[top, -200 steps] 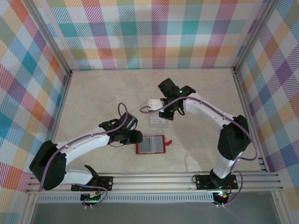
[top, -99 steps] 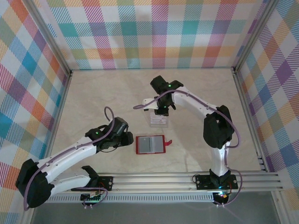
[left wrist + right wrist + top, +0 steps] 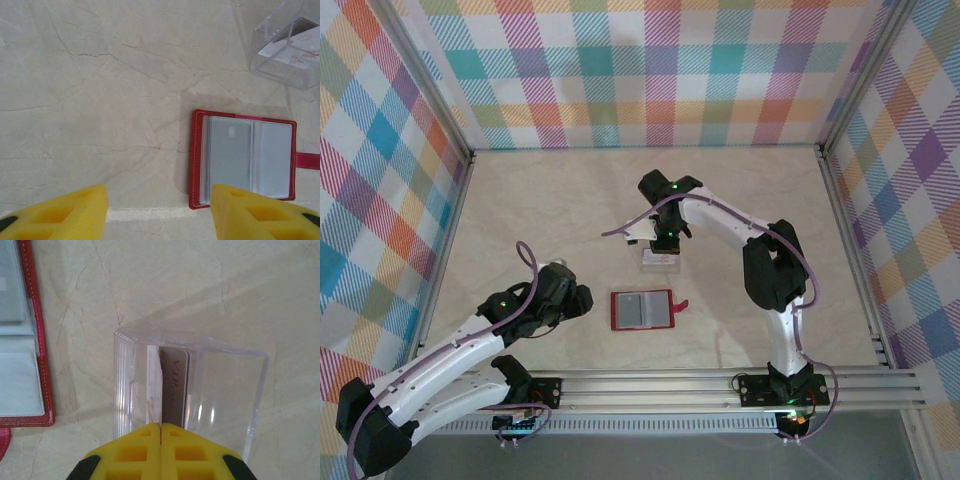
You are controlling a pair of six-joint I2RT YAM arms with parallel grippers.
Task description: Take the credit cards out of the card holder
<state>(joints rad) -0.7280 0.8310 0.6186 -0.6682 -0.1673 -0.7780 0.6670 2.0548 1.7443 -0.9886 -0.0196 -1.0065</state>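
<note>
Open red holder (image 3: 642, 310) flat on the tabletop (image 3: 540, 220), near the middle, grey clear pockets up, snap tab to the right. In the left wrist view, holder (image 3: 243, 159) with one pocket a darker grey than the other.

Just beyond it on the far side, a clear box (image 3: 658, 259), apart from the holder. Inside the box, cards (image 3: 175, 385) standing on edge, one pale, one darker with "VIP" lettering; same cards (image 3: 295, 42) seen through the box wall (image 3: 280, 65) from the left wrist.

Right tool (image 3: 663, 238) over the box, yellow fingers pressed together (image 3: 160, 440) at the box's rim; cannot tell whether a card edge is nipped between them.

Left tool (image 3: 575, 300) left of the holder, not touching it, fingers spread wide (image 3: 157, 210) over bare tabletop.
</note>
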